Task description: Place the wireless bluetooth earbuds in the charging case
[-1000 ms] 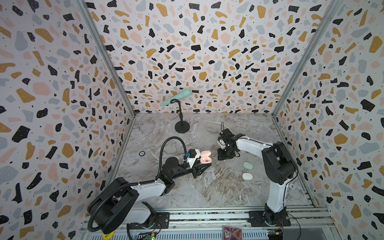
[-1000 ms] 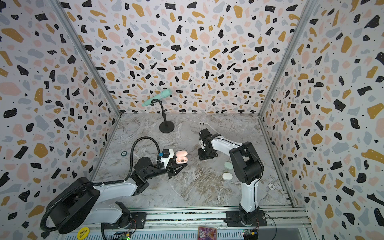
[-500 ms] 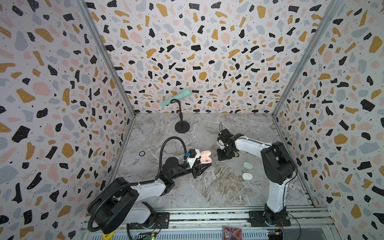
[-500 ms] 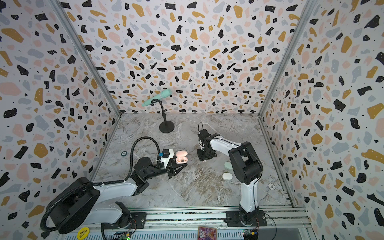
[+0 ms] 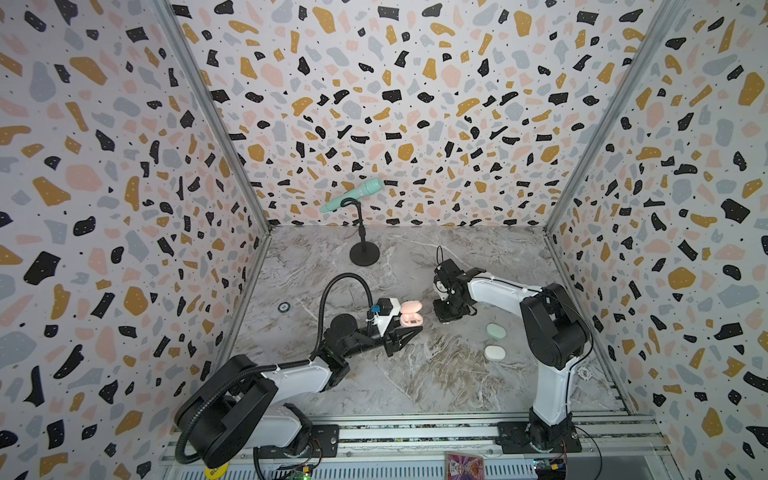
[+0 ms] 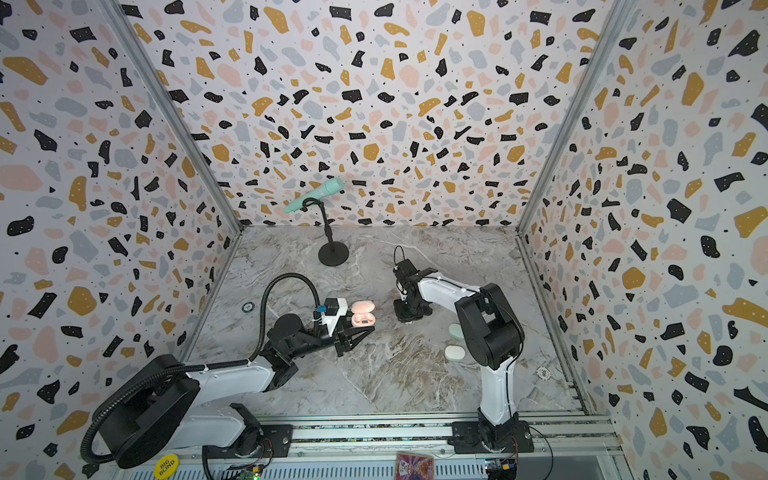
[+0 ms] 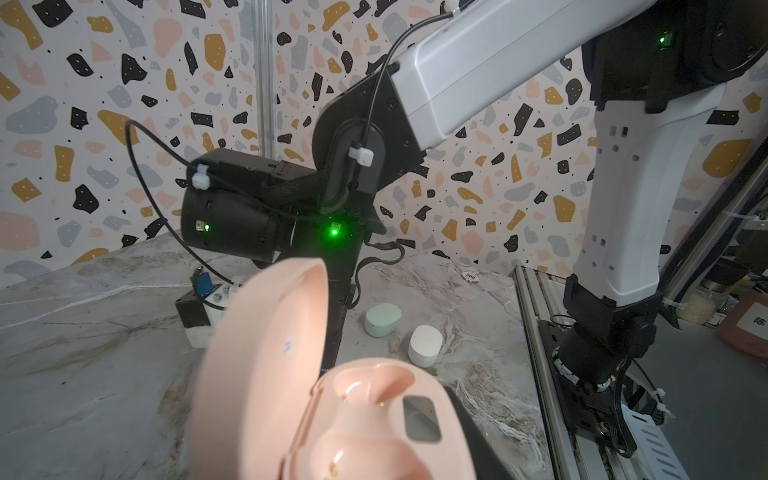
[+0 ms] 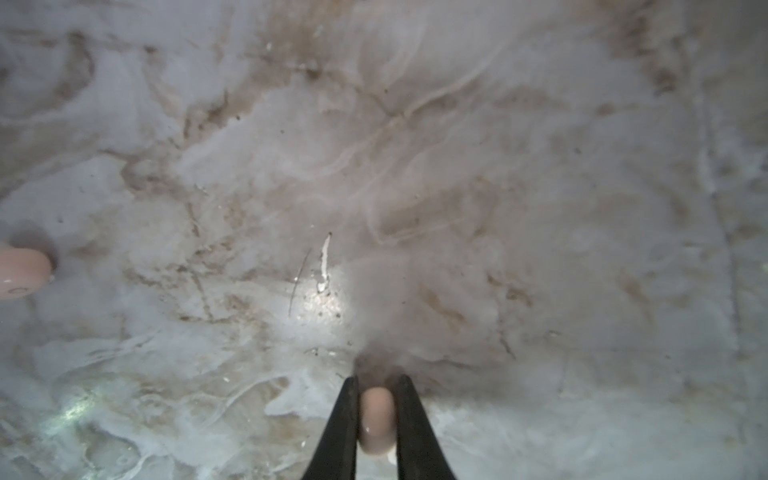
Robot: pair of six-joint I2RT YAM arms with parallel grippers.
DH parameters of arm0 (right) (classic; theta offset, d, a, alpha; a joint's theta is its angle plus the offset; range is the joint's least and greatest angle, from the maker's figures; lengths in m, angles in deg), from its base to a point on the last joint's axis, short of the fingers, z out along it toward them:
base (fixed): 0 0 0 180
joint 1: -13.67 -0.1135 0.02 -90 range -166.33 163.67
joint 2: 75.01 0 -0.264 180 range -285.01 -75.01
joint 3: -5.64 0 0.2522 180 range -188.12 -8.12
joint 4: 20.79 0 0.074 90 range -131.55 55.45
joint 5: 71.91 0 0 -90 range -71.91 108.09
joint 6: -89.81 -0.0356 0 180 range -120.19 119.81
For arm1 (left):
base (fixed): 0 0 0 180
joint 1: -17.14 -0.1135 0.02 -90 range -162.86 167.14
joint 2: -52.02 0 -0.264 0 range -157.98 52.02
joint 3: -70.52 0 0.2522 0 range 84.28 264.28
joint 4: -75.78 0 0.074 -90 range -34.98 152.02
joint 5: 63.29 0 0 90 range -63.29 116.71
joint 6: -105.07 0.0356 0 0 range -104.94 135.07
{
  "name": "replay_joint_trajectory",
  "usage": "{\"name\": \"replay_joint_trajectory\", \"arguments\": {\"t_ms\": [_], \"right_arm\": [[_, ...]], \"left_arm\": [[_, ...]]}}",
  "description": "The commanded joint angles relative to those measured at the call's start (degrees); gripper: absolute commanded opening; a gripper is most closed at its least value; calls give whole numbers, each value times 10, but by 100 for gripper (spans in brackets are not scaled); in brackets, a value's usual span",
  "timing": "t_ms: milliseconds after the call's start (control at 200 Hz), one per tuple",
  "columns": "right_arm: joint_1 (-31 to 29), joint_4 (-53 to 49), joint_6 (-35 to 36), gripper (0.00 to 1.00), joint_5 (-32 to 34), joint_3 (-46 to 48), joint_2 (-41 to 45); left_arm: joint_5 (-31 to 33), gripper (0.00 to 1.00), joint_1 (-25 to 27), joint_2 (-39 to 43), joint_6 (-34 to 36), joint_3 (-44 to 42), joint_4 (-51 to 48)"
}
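My right fingers pinch a pink earbud at the desk; the open pink case, clamped in my left fingers, lies to their left, sockets up.

In the right wrist view the pink earbud pinched between the right jaws is out of focus. The jaws themselves run off the picture's edge. A second earbud, also pink, is cut by the edge there, so only part of it shows. In both top views the right arm's wrist covers those jaws and what they hold.

In the left wrist view the open pink case is blurred and cropped. It hides the left jaws gripping it, apart from a dark sliver.

In a top view the right arm overlaps the mint case. On the counter, a small disc and a far disc are too small to read.
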Motion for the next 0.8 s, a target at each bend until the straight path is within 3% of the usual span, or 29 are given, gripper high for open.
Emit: {"name": "replay_joint_trajectory", "arguments": {"t_ms": [0,451,796], "right_arm": [[-3,-13,-9,16,2,-7,12],[32,2,-33,14,-104,47,163],[88,35,-16,15,-290,116,347]], "left_arm": [[-1,44,-3,12,-2,-2,27],[-13,44,-3,-3,-12,19,36],[-38,44,-3,-22,-31,48,61]]}}
